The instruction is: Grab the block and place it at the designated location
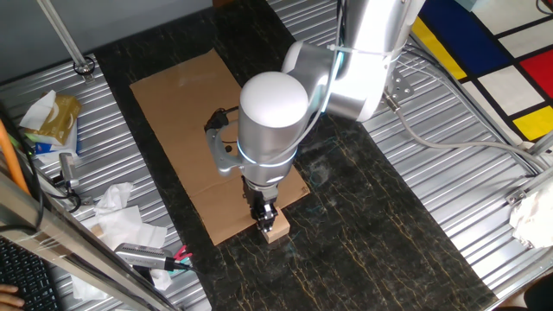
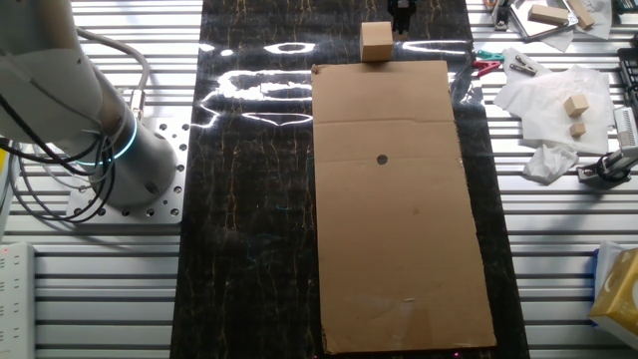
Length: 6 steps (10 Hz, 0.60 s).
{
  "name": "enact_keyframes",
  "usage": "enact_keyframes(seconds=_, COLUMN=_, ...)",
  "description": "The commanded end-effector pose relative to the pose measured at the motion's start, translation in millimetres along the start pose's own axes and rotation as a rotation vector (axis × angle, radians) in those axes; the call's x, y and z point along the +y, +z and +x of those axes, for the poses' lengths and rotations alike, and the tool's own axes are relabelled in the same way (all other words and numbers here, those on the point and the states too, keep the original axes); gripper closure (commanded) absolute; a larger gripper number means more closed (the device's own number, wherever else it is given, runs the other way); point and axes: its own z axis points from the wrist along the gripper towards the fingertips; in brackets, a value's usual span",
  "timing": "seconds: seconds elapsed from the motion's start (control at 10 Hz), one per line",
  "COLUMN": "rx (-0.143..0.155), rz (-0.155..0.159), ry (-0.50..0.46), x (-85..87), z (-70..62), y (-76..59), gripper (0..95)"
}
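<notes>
Hovering over the block (image 1: 276, 226), the end effector (image 1: 267, 212) shows no readable finger spacing. Block sits on the tabletop (image 2: 249, 199), just off the cardboard sheet's (image 2: 399, 219) end; the dot (image 2: 383, 160) awaits, grasp and placement pending.

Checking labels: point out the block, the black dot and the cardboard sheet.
block (image 2: 376, 42), the other fixed view, front face.
black dot (image 2: 383, 159), the other fixed view, its centre.
cardboard sheet (image 2: 399, 259), the other fixed view, bare lower half.

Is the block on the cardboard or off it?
Off. The block sits on the dark tabletop, just beyond the cardboard's edge.
</notes>
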Motion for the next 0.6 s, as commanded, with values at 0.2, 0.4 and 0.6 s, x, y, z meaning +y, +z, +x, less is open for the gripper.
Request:
enact_keyframes(seconds=0.2, rx=0.0, rz=-0.003, ry=0.009, x=3.0, z=0.9, y=0.5, gripper=38.0)
enact_keyframes(seconds=0.4, rx=-0.002, rz=-0.006, ry=0.018, x=5.6, z=1.4, y=1.4, gripper=38.0)
enact_keyframes(seconds=0.6, rx=-0.005, rz=-0.009, ry=0.019, x=7.4, z=2.0, y=2.1, gripper=38.0)
